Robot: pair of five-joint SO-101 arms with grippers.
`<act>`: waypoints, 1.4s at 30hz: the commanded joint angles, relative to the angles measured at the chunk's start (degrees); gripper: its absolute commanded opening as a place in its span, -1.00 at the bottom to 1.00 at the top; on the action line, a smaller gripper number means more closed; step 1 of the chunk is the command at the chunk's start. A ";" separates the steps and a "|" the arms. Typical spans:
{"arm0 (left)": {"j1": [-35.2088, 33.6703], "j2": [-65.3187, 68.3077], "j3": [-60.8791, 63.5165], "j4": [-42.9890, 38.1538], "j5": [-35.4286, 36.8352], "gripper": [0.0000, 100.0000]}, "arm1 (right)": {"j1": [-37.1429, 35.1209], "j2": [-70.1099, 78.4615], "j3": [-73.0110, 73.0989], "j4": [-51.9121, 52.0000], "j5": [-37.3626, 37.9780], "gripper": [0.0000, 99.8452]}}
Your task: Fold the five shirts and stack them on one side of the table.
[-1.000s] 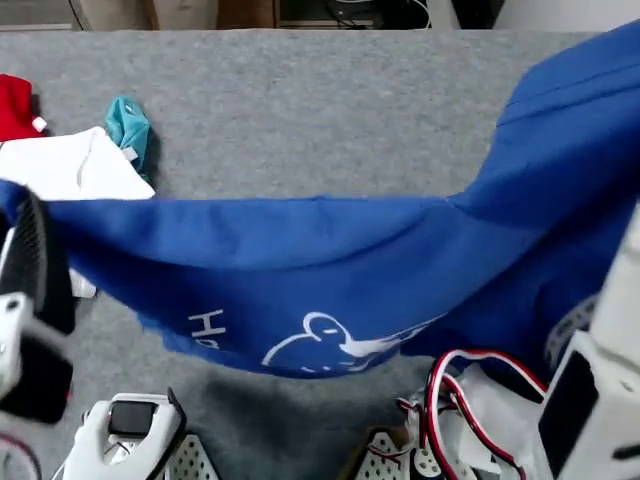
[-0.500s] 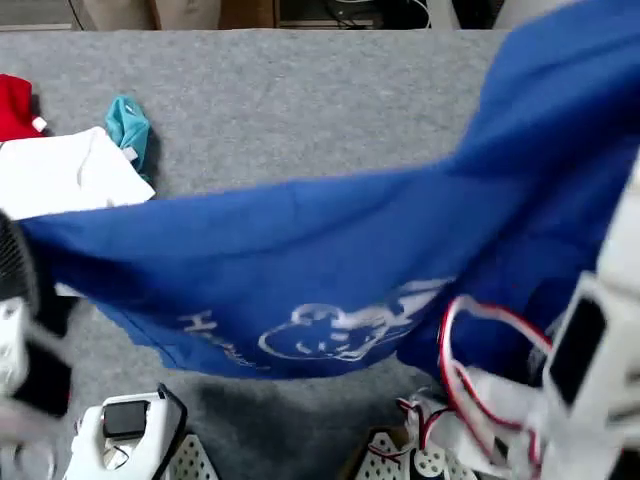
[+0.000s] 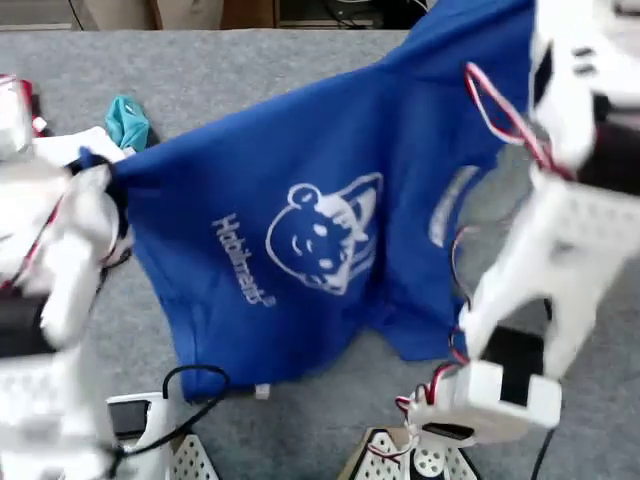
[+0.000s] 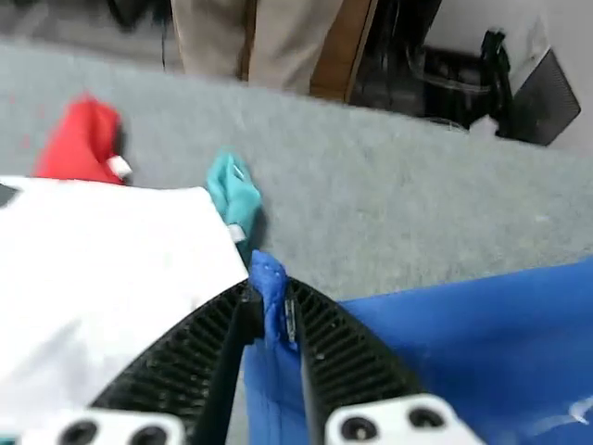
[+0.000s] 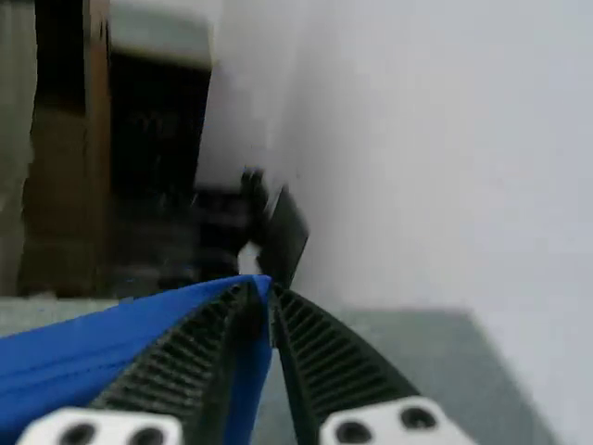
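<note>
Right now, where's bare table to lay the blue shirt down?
Bare table along the far edge, between the teal shirt and the raised blue shirt. Far left corner is crowded with the red shirt and white shirt. Under the blue shirt is hidden.

The grey felt table top (image 3: 260, 90) runs across the high view under even, soft light, with only faint shadows on it. Beyond its far edge, at 12 o'clock, stands a brown wooden upright (image 3: 247, 12). Pale panels (image 3: 185, 12) sit at 11 o'clock and dark cables (image 3: 365, 12) toward 1 o'clock. In the left wrist view, black gear (image 4: 435, 74) and a slanted black panel (image 4: 547, 85) sit behind the table against a white wall (image 4: 463, 20). In the right wrist view that wall is plain and bright, beside a dark recess (image 5: 157, 158) edged in wood.
</note>
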 commanded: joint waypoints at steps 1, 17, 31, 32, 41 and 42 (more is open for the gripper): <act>2.29 1.63 15.47 -20.57 1.23 -0.96 | 1.19 4.35 7.34 -8.88 -1.93 -0.99; -2.37 45.41 -11.25 -43.08 13.89 -0.96 | -3.21 23.43 14.99 -61.45 -1.67 -0.99; -3.69 60.26 -41.41 -23.74 13.63 -0.96 | -6.02 34.77 15.34 -72.79 0.35 -0.99; -3.60 60.62 -41.23 -23.74 13.63 -0.96 | -5.67 35.03 15.43 -72.62 0.35 -0.99; 0.44 60.62 -39.47 -14.42 11.43 -0.96 | -3.56 30.46 12.00 -50.81 0.00 -0.99; 1.23 60.62 -39.65 -12.48 10.46 -0.96 | -3.74 29.23 11.82 -46.95 0.00 -0.99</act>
